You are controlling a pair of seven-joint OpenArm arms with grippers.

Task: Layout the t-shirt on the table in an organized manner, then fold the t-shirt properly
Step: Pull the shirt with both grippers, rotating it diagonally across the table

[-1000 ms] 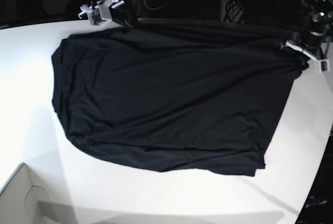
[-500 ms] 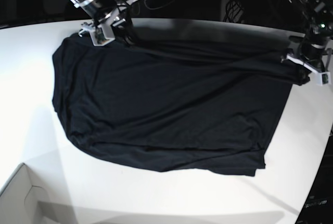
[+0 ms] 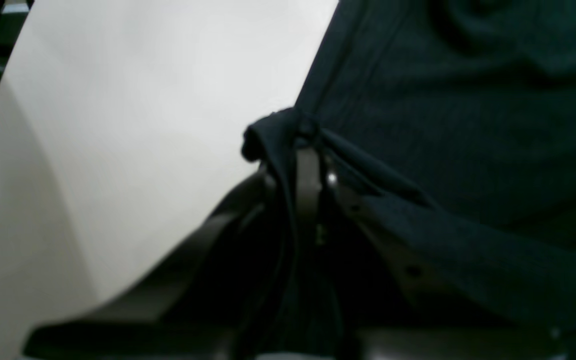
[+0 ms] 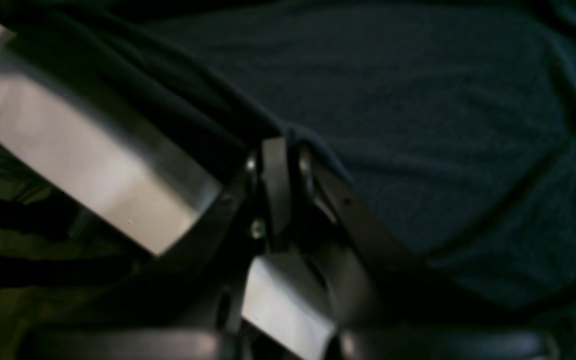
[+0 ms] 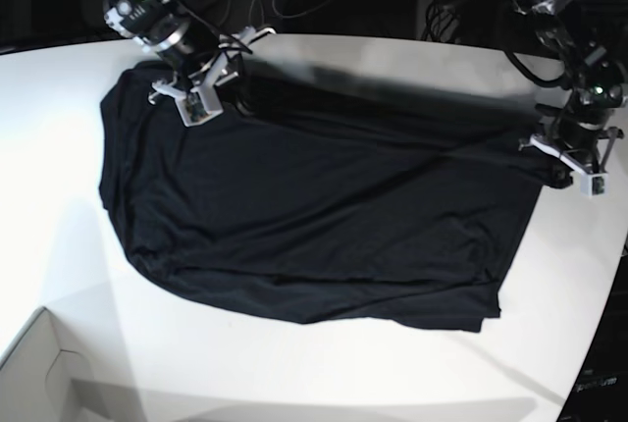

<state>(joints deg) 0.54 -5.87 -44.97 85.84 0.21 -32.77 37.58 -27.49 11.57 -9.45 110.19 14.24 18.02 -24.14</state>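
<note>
Item: black t-shirt (image 5: 314, 216), thin soft knit, no print. Location: spread across the middle of the white table (image 5: 59, 236), reaching from near the far edge toward the near edge, with bare surface on all sides. The near hem lies doubled and uneven; the far edge is raised off the surface between the two grip points, with diagonal tension folds running between them.

Item: left gripper (image 5: 561, 169), near the table's right edge in the base view. Jaws pressed together, pinching a bunched corner of the shirt; the left wrist view shows cloth knotted around the closed tips (image 3: 308, 150).

Item: right gripper (image 5: 201, 98), left of centre, over the far part of the shirt. Jaws pressed together on the shirt's edge; the right wrist view shows fabric caught at the closed tips (image 4: 280, 150).

Item: pale cardboard box (image 5: 34, 373), at the near left corner, apart from the shirt.

Stage, as judged: folding the far edge over the body of the shirt.

Risks, as judged: thin fabric may slip from either small pinch under tension, dropping one corner and skewing the fold. Unequal travel of the two arms would lay a slanted crease. The already rumpled near hem could be trapped under the fold.
</note>
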